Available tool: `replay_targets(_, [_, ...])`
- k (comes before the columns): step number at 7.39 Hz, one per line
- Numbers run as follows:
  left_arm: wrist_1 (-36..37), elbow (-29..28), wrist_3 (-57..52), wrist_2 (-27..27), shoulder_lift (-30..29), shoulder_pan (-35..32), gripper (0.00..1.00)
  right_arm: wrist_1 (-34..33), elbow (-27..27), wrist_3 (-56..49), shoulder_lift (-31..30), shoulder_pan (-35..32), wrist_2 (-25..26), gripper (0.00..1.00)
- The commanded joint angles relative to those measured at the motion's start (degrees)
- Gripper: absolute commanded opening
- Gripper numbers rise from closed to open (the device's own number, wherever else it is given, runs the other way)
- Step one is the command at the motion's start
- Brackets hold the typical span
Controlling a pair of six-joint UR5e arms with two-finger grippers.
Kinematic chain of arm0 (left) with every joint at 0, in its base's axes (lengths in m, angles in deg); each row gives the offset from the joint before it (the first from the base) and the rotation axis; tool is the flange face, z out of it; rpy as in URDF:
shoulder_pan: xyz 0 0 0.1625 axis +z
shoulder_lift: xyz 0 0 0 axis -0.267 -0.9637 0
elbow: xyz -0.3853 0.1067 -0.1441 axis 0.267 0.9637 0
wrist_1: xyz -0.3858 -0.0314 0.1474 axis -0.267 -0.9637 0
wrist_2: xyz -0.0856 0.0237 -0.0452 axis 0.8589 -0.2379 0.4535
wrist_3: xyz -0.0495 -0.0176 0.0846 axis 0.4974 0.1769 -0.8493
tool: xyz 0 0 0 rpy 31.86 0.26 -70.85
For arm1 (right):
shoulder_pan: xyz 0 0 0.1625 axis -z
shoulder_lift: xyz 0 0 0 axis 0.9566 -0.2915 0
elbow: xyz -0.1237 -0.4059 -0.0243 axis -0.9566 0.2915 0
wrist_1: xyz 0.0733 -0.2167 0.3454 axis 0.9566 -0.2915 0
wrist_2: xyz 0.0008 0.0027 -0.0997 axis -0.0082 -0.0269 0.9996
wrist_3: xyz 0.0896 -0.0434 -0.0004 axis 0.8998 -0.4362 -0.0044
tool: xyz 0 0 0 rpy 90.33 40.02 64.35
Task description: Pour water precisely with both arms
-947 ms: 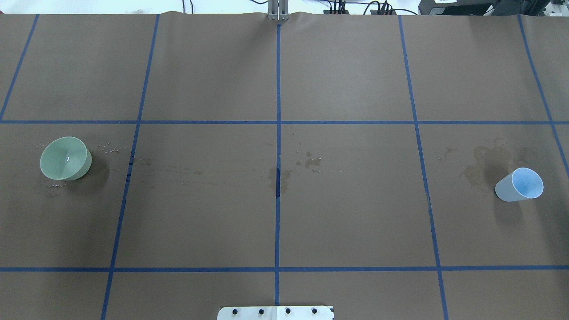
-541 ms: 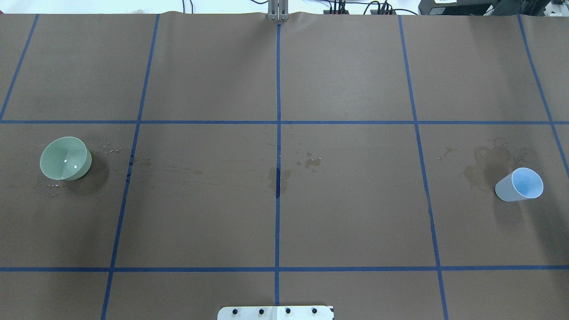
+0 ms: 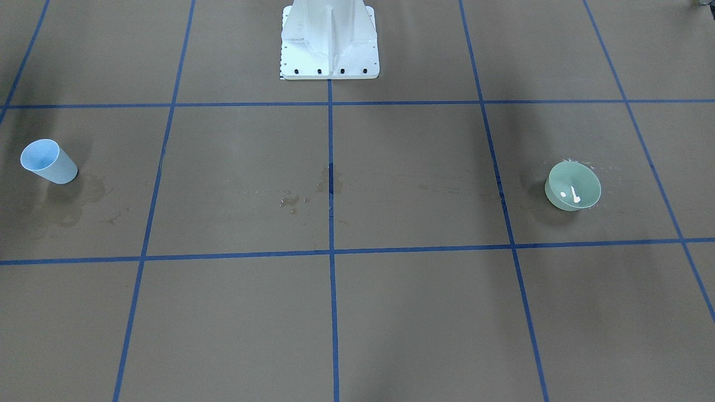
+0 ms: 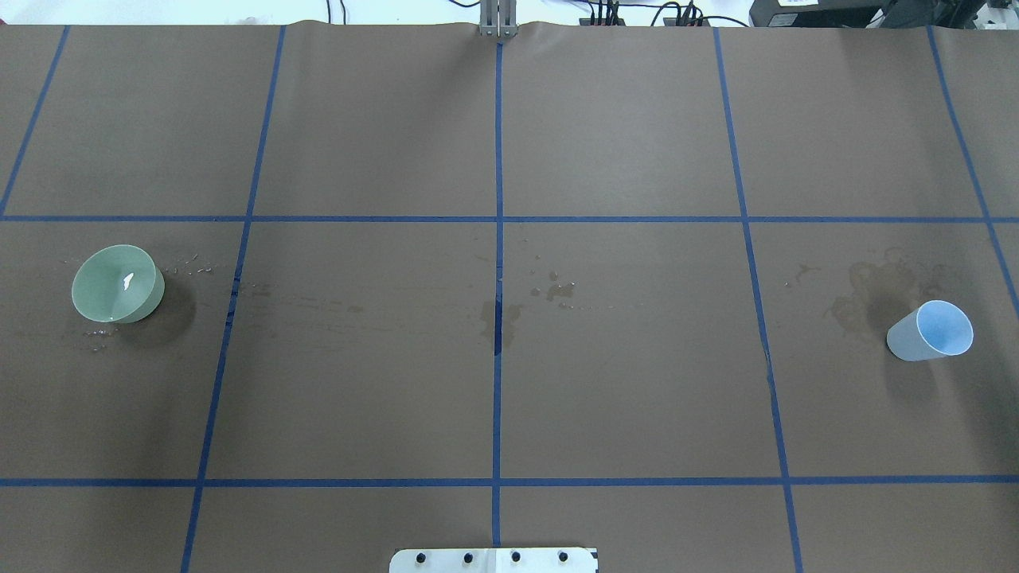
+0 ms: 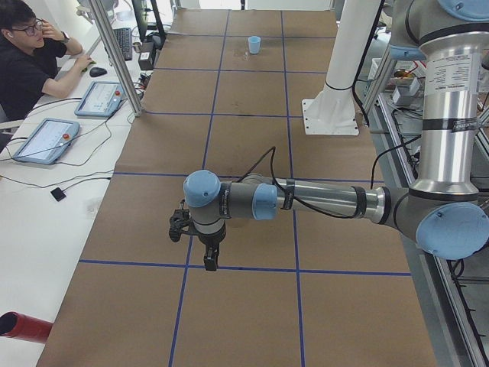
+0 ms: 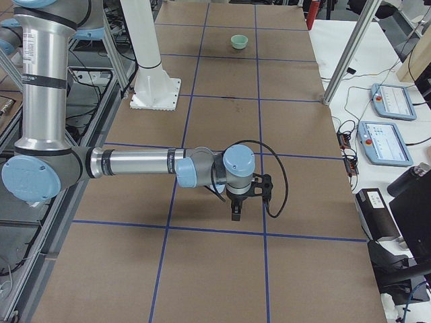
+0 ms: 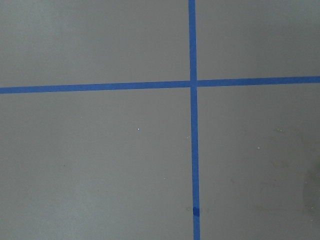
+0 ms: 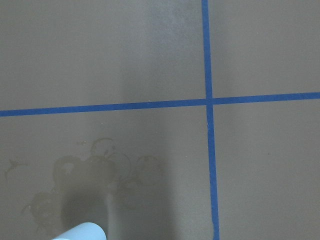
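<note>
green bowl [image 4: 91,288] holding water [image 4: 127,280], blue cup [image 4: 907,341] upright

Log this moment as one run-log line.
green bowl: water glint inside | blue cup: standing | left gripper, right gripper: raised above table, state unclear

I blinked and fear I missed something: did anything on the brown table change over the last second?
Only the white glint on the water in the pale green bowl shifted, so it may be rippling. The bowl, the pale blue plastic cup and the damp stains stayed put.
</note>
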Motion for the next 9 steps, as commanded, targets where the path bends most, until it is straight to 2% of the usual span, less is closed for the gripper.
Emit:
replay_targets(1, [0.0, 0.0, 0.2, 0.0, 0.0, -0.1, 1.0, 0.1, 0.4, -1.9, -0.1, 0.0, -0.2, 0.99])
replay_targets(9, [0.0, 0.0, 0.3, 0.0, -0.1, -0.1, 1.0, 0.1, -0.5, -2.1, 0.3, -1.0, -0.3, 0.99])
